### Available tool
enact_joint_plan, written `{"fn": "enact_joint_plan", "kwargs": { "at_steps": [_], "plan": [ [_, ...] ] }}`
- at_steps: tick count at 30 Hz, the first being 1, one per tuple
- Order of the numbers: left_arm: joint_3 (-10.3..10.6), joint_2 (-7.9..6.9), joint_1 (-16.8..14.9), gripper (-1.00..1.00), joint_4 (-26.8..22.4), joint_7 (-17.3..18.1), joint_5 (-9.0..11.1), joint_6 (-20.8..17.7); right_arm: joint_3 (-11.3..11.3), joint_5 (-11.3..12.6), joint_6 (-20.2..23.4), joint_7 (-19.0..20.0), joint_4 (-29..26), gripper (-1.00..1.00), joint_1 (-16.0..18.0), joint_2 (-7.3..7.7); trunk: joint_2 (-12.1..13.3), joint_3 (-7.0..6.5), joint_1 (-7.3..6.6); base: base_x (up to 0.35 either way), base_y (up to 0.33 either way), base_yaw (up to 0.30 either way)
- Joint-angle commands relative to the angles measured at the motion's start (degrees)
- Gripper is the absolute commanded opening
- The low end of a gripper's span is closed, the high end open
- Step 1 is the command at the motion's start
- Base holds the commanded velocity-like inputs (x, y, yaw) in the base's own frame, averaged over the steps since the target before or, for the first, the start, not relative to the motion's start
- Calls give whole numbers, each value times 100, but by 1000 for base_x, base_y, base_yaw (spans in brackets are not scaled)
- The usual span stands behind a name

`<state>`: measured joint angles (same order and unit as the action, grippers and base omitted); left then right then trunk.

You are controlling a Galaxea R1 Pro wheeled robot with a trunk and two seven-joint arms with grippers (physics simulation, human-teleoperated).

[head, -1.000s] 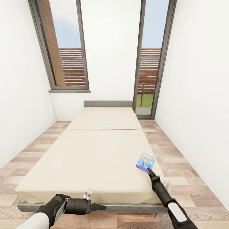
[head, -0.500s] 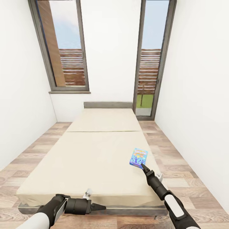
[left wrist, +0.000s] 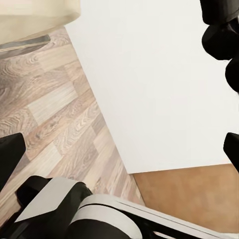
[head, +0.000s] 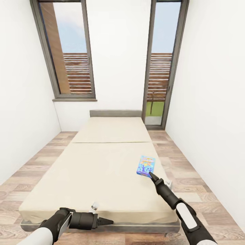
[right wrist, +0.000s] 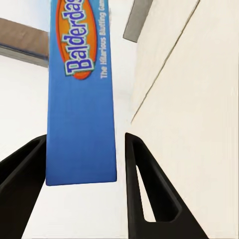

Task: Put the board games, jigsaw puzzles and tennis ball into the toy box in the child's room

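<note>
Gripping blue board game (head: 146,165) edge

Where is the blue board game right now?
In the head view the blue board game sits over the right side of the bed, at the tip of the right pincer; the right wrist view shows it between that pincer's fingers.

one board game (head: 146,165) (blue), one bed (head: 102,163)
</note>
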<state>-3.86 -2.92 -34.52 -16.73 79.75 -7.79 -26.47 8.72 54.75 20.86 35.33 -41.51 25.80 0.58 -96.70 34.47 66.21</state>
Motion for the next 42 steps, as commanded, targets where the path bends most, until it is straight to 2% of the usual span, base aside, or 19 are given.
{"fn": "enact_joint_plan", "kwargs": {
  "at_steps": [1, 4, 8, 32, 34, 37, 38, 40, 42],
  "plan": [
    [-40, 3, -2, 100, -6, 33, -56, -60, 14, -88, 87, -90, -63, -100, 2, -2, 39, -13, -23, 0, 0, 0],
    [-44, 3, -2, 100, -6, 34, -56, -60, 10, -433, 247, -287, -177, -100, 2, -4, 159, -66, -89, 0, 0, 0],
    [-45, 2, -3, 100, -6, 35, -56, -60, 22, -576, 537, -356, -387, -100, 3, -35, 319, -138, -177, 0, 0, 0],
    [-55, -17, -3, 100, -37, 95, -58, -76, 14, -602, 634, -353, -503, -100, 4, -54, 1282, -569, -704, 0, 0, 0],
    [-60, -30, -3, 100, -51, 119, -57, -100, -91, -604, 679, -367, -574, -100, 4, -54, 1362, -605, -748, 0, 0, 0],
    [-75, -90, -8, 100, -63, 152, -57, -158, -481, -605, 953, -409, -1044, -100, 4, -16, 1483, -659, -814, 0, 0, 0],
    [-83, -156, -14, 100, -68, 159, -55, -206, -565, -604, 1057, -469, -1243, -100, 4, -12, 1523, -677, -836, 0, 0, 0],
    [-92, -315, -35, 100, -77, 190, -51, -345, -652, -593, 1206, -789, -1489, -100, 4, -8, 1603, -713, -880, 0, 0, 0],
    [-95, -414, -61, 100, -85, 257, -54, -433, -671, -557, 1384, -1264, -1612, -100, 1, -6, 1683, -749, -924, 0, 0, 0]
  ]
}}
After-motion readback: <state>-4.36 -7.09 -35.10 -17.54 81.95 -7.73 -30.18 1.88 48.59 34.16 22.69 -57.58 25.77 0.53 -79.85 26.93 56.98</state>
